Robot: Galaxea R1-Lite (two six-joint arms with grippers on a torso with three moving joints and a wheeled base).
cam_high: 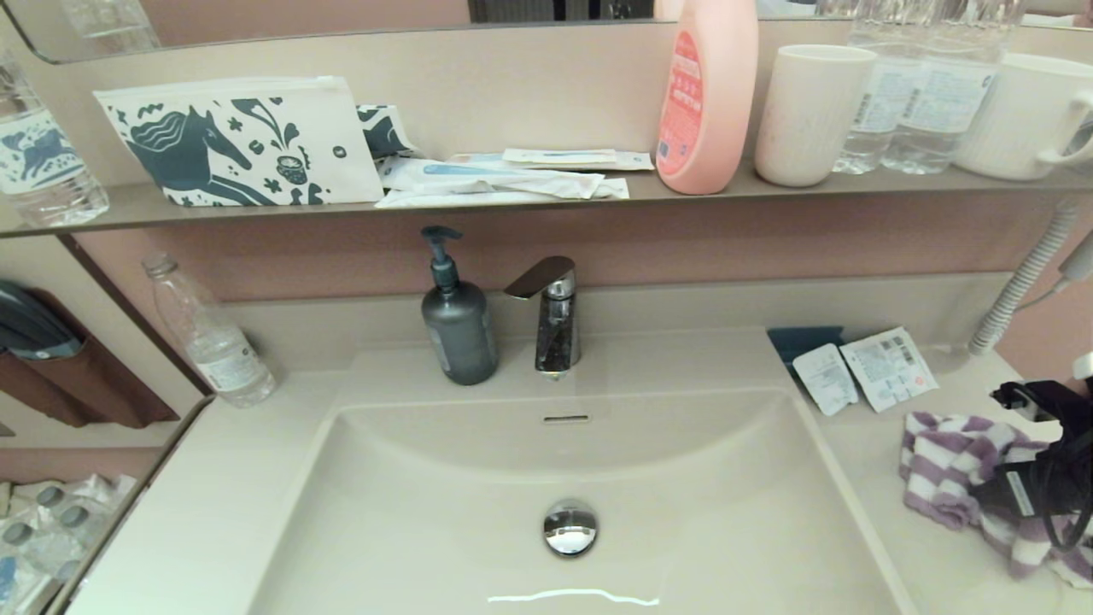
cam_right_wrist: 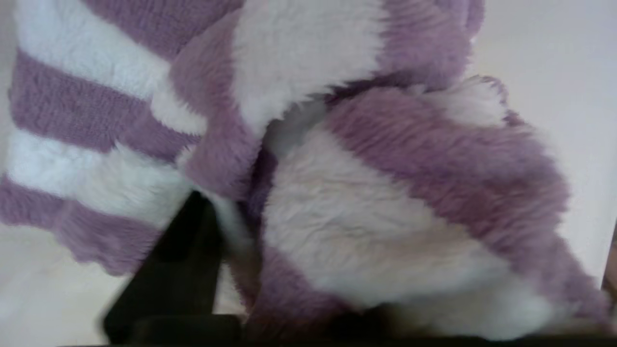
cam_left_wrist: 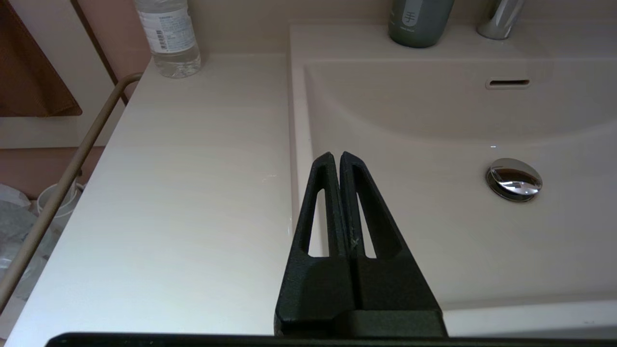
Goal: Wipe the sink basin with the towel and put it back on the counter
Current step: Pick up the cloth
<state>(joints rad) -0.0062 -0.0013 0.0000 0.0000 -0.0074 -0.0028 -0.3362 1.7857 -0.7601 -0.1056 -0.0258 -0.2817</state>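
fluffy striped towel (cam_right_wrist: 385, 202) bunched over right gripper (cam_right_wrist: 231, 231)

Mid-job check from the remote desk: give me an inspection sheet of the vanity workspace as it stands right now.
Surface: counter, pale cream, bare on the robot's left side.
Job's things: sink basin, no cloth in it; towel bunched on the counter right of the basin.
Clutter: grey pump bottle beside the tap; clear water bottle at back left; sachets behind the towel.
Grippers: left gripper hangs over the basin's left rim, jaws together, holding nothing; right gripper down in the towel folds, grip not visible.
Cables: black cable looped on the right arm.
Surroundings: shelf with horse-print pouch, pink bottle, cups.
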